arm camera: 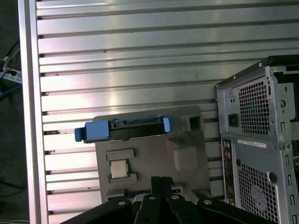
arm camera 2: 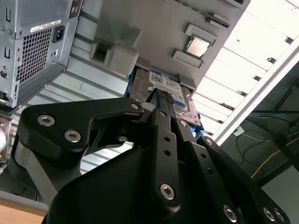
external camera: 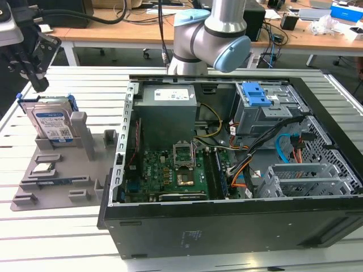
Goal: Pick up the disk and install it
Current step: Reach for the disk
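The disk (external camera: 52,123) is a silver hard drive with a blue-and-white label in a blue carrier frame. It stands upright in a slot of the grey holder (external camera: 57,181) at the exterior view's left. My gripper (external camera: 39,85) hangs just above and behind the disk's top edge, apart from it, with its black fingers shut on nothing. In the second wrist view the fingertips (arm camera 2: 160,94) point at the disk (arm camera 2: 163,80). The first wrist view has the disk (arm camera: 124,128) edge-on, beyond my gripper (arm camera: 160,179).
A small square processor chip (external camera: 43,168) lies on the holder near the disk. The open computer case (external camera: 227,226) takes up the table's middle and right. Inside it is a grey drive cage with a blue latch (external camera: 258,96). The arm's base (external camera: 215,28) stands behind the case.
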Controlling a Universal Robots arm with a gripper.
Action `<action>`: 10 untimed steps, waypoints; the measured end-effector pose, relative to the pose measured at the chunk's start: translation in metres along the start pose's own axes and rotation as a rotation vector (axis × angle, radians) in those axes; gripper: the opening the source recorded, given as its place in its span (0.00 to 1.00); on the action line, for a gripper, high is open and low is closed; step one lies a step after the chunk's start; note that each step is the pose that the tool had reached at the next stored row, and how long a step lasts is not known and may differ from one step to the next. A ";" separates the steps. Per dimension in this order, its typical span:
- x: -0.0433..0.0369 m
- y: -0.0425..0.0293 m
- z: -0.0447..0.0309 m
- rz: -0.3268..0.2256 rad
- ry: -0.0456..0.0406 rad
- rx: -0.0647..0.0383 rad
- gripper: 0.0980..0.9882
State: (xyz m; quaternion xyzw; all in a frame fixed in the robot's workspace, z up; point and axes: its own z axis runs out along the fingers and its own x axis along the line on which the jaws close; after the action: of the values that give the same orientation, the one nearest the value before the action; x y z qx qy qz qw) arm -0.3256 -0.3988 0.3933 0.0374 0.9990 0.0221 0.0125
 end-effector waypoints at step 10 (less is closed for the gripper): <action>0.0274 0.0003 -0.0006 0.000 -0.0001 0.000 0.01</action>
State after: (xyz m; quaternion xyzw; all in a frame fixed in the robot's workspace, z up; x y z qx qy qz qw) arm -0.3529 -0.3964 0.3933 0.0374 0.9990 0.0219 0.0125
